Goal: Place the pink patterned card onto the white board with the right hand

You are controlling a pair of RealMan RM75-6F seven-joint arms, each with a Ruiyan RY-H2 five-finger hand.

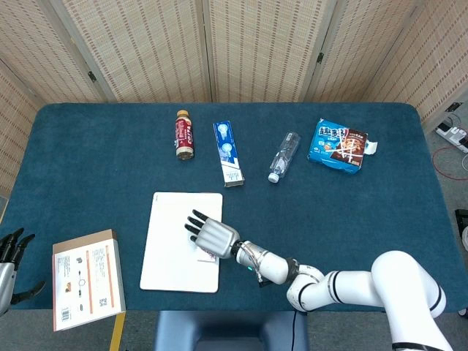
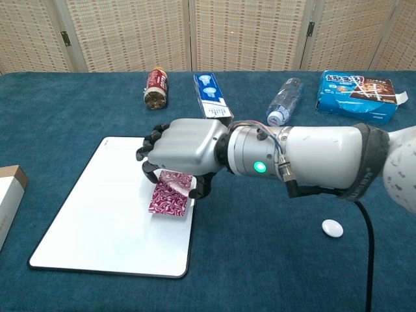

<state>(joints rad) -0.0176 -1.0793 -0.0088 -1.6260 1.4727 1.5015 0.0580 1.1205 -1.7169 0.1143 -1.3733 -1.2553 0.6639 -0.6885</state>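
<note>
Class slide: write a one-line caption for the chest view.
Right hand holds the pink card over the white board.

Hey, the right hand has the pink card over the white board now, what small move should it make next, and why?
Probably lower a little and let go. The right hand holds the pink card by its side edges, tilted, and the card already sits over the right part of the white board. So no more sideways travel seems needed.
</note>
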